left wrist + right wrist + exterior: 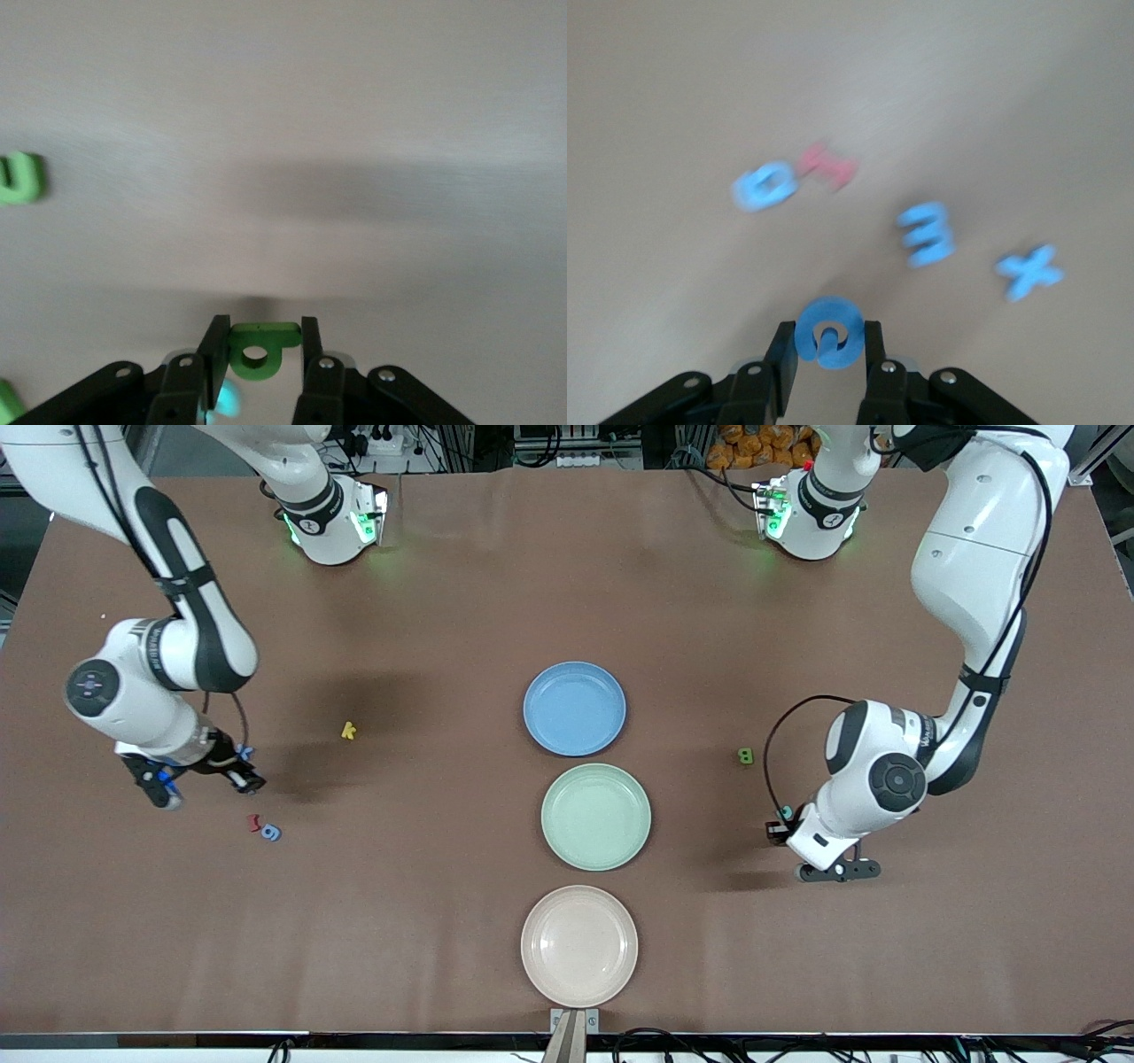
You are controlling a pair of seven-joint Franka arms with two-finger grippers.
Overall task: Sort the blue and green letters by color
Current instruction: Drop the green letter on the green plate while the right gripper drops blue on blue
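Left tool (259,347) pinching green letter (258,345), right tool (829,347) blue letter (827,332)

plates: blue (574,708) / green (595,816) / off-white | k yellow (348,731) | table brown (443,921)

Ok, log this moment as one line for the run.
left gripper: shut on green letter | right gripper: shut on blue letter | plates: no letters yet
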